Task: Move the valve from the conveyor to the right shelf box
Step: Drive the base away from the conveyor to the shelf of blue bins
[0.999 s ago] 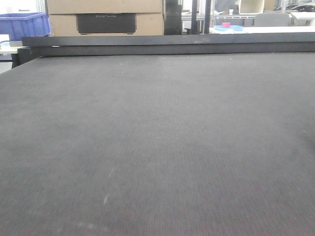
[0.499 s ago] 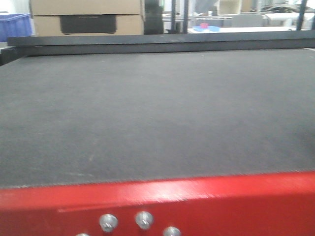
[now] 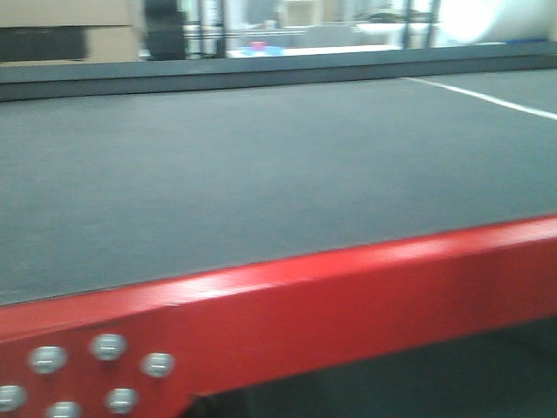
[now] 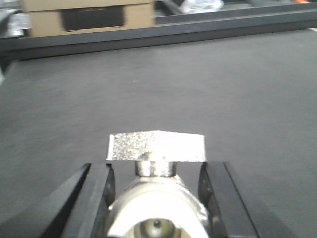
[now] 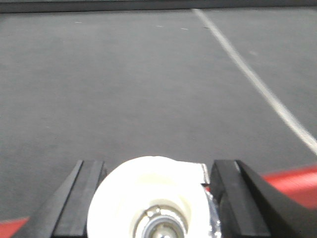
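Note:
The conveyor (image 3: 261, 174) is a wide dark grey belt with a glossy red end frame (image 3: 348, 296) bearing silver bolts (image 3: 109, 347). In the left wrist view my left gripper (image 4: 156, 168) is shut on a silver valve (image 4: 156, 146) with a flat T-shaped handle, held above the belt (image 4: 198, 89). In the right wrist view my right gripper (image 5: 157, 166) is shut on another valve (image 5: 153, 193), seen end-on as a white round face with a metal centre. It is held above the belt (image 5: 124, 74) near the red frame (image 5: 292, 178). No gripper shows in the front view. The shelf box is out of view.
A white line (image 3: 487, 97) crosses the belt at the right and also shows in the right wrist view (image 5: 257, 84). A dark rail (image 3: 261, 74) runs along the belt's far edge. Cardboard cartons (image 4: 89, 17) stand behind it at the left, and blurred racks (image 3: 287, 26) further back.
The front view has drawn back and swung right. The red end frame came into view and now fills the bottom, tilted. The cartons slid left and the white line appeared.

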Action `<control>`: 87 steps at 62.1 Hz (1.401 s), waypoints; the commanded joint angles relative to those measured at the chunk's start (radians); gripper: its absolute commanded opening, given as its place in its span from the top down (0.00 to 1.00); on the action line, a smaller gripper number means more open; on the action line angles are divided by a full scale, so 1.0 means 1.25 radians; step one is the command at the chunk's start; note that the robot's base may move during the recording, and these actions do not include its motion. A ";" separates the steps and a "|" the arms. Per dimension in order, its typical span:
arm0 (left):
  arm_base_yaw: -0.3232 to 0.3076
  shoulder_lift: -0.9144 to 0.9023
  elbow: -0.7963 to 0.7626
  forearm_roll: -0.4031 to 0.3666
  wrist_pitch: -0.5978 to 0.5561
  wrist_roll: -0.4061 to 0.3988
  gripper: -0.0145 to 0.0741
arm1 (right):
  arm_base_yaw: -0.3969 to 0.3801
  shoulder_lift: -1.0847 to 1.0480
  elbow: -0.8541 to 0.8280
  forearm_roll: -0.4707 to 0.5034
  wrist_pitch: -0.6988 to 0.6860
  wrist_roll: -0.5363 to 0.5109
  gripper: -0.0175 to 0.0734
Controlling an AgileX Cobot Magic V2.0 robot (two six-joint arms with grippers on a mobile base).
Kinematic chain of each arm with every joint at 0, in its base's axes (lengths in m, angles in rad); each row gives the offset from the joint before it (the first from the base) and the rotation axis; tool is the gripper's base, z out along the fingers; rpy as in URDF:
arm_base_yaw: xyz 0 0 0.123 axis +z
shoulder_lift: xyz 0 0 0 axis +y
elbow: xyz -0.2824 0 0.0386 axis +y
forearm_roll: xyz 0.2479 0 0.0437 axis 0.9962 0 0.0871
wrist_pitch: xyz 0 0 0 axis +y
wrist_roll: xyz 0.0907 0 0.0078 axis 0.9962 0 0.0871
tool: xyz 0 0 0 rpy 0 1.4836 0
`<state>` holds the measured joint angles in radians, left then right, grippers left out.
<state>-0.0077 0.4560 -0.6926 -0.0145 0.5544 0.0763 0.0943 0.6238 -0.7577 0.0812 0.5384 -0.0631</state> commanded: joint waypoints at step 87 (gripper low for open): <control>-0.003 -0.004 -0.005 -0.008 -0.046 -0.003 0.96 | -0.001 -0.006 -0.007 -0.007 -0.066 -0.004 0.99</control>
<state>-0.0077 0.4560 -0.6926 -0.0145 0.5544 0.0763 0.0943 0.6238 -0.7577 0.0794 0.5384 -0.0631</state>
